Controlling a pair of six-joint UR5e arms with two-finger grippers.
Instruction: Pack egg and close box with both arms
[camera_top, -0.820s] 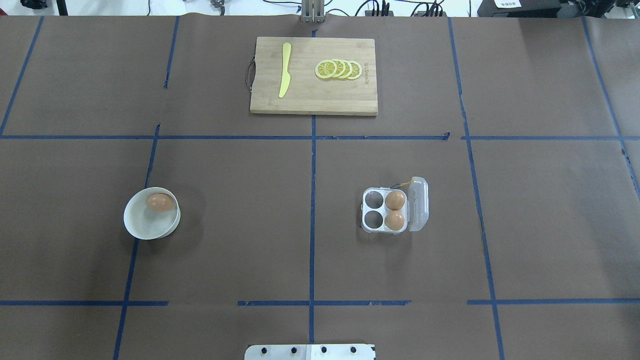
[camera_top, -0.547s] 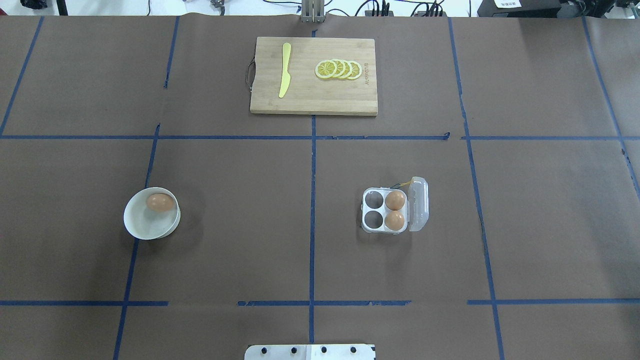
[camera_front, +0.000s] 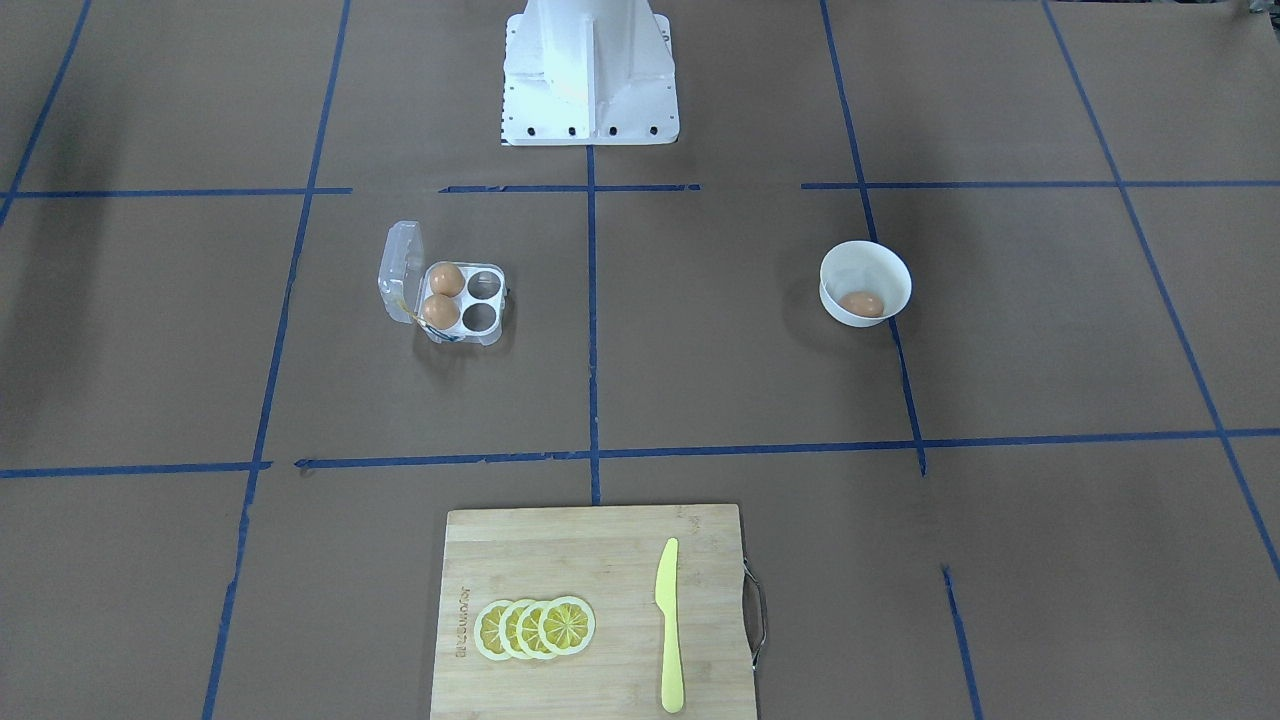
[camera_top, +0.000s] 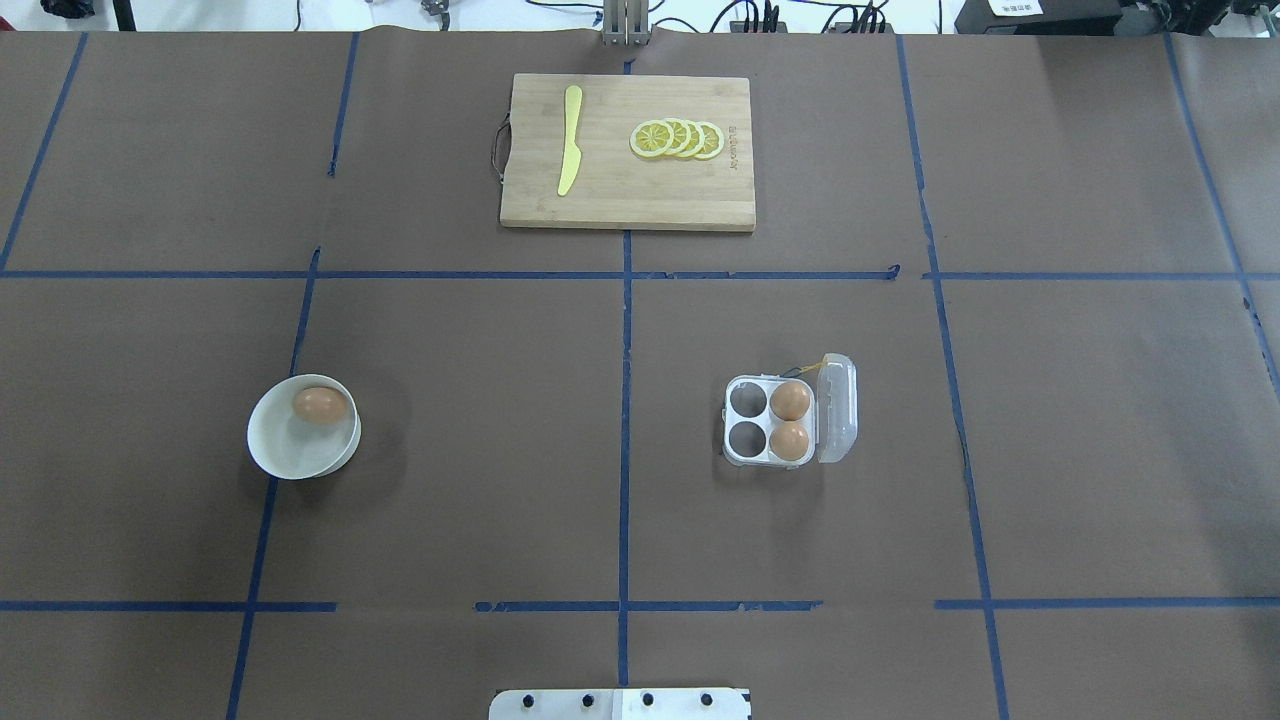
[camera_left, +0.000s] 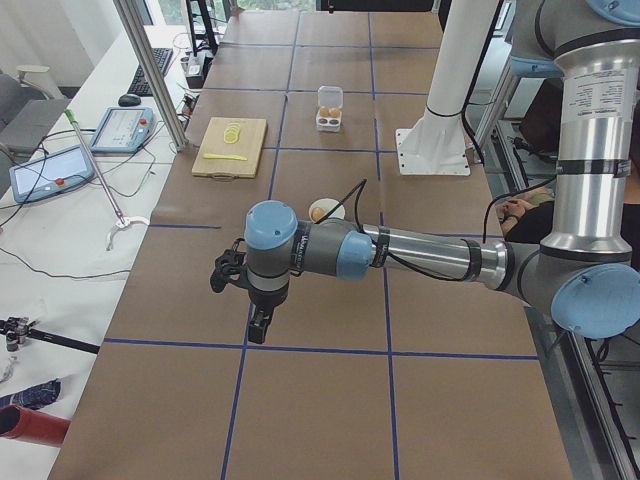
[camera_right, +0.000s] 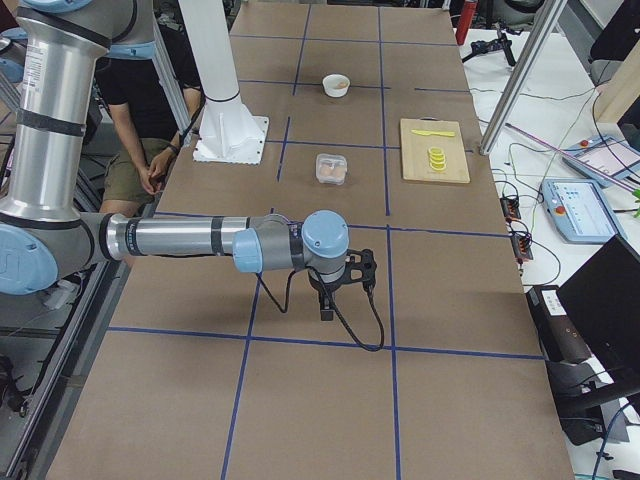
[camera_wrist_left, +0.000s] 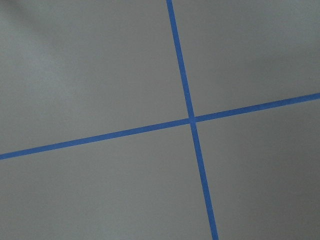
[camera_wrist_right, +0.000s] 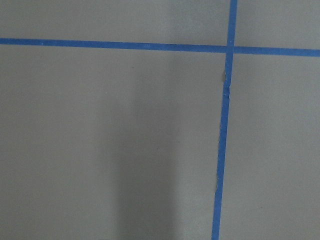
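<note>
Left jaws: seen only from the table's left end, hanging over bare table out toward that end on the left arm (camera_left: 420, 255); whether they are open or closed cannot be told, and nothing is seen in them. Right jaws: likewise seen only from the right end, over bare table toward that end on the right arm (camera_right: 180, 237); opening cannot be told, nothing seen in them. Both wrist cameras show only table and blue tape lines. Progress, as judged: none of the task is done. The egg (camera_top: 320, 405) lies loose in the bowl (camera_top: 290, 465), in the left half of the table, nearer the robot's edge than the far edge. The box (camera_top: 746, 436) sits in the right half, well apart from the bowl, its lid (camera_top: 838, 410) standing open on the side toward the right end. Two eggs (camera_top: 790, 400) fill the cells next to the lid; the two cells toward the left end are empty. Remaining: pick up the egg, seat it in an empty cell, shut the lid.
</note>
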